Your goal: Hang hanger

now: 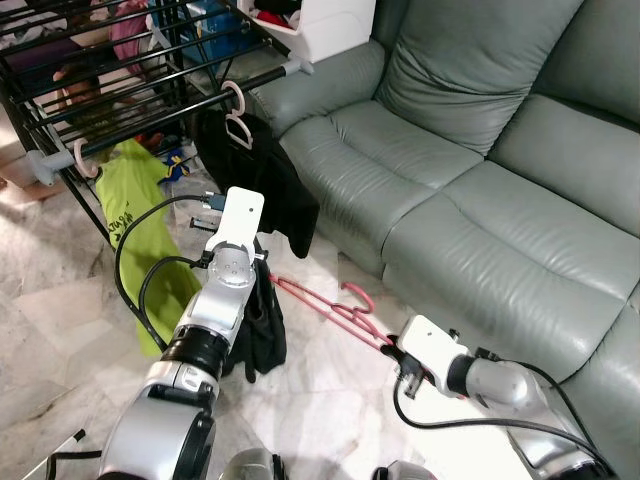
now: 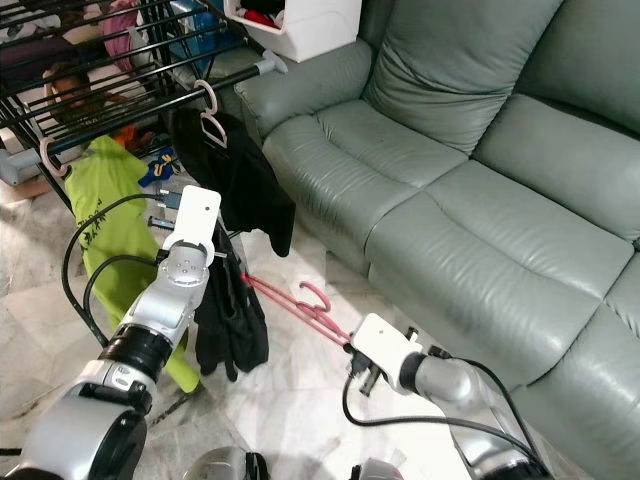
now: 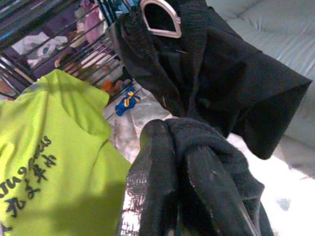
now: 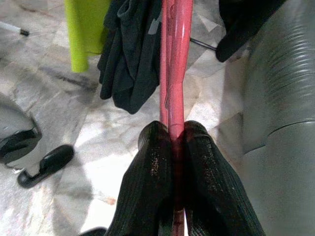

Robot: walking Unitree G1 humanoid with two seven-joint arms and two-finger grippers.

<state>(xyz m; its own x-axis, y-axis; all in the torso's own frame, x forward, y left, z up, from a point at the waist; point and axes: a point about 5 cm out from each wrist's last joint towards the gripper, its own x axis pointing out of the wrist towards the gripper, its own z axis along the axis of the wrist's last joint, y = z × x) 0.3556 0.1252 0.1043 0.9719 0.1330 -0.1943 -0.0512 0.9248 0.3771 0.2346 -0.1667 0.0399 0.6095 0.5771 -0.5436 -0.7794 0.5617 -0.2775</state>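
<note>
Currently, the pink hanger (image 1: 335, 310) is held low over the marble floor (image 1: 60, 300), in front of the grey-green sofa (image 1: 470, 200). Its long axis runs from the right tool (image 4: 172, 142) away toward the left arm, and its hook end (image 1: 358, 294) curves up on the sofa side. The right tool is clenched on one end of the hanger; in the right wrist view the pink bars are pinched between the two black fingers (image 4: 147, 167).

The left tool (image 3: 182, 147) is clenched on a dark garment (image 1: 262, 330), which hangs down beside the left arm. Beyond it, a black shirt (image 1: 255, 170) hangs on a pale hanger (image 1: 236, 110) from the black drying rack (image 1: 120, 70). A lime-green shirt (image 1: 140, 230) hangs from the same rack, beside the black shirt.
</note>
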